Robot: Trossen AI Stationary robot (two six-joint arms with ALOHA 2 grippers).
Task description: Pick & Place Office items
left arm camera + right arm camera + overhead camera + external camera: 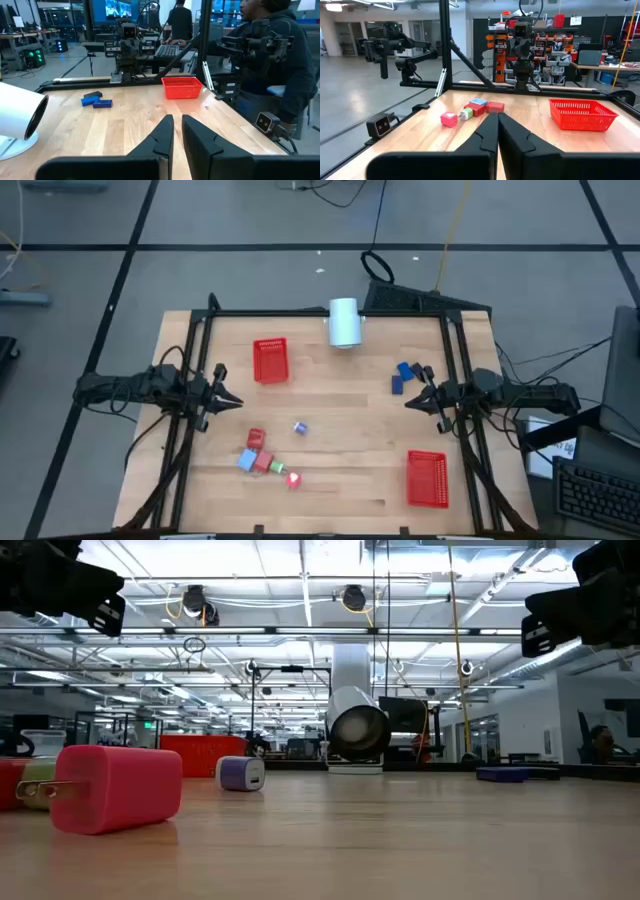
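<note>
We judge nothing placed yet: both red baskets (270, 361) (427, 478) look empty. Chargers (262, 459) cluster near the table's (340, 420) front-left; blue pieces (404, 375) lie right-rear. Left gripper (232, 402) and right gripper (411, 402) hover closed, empty.

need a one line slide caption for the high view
Both arms wait at the table's sides, left gripper and right gripper shut, office items scattered between two red baskets.
</note>
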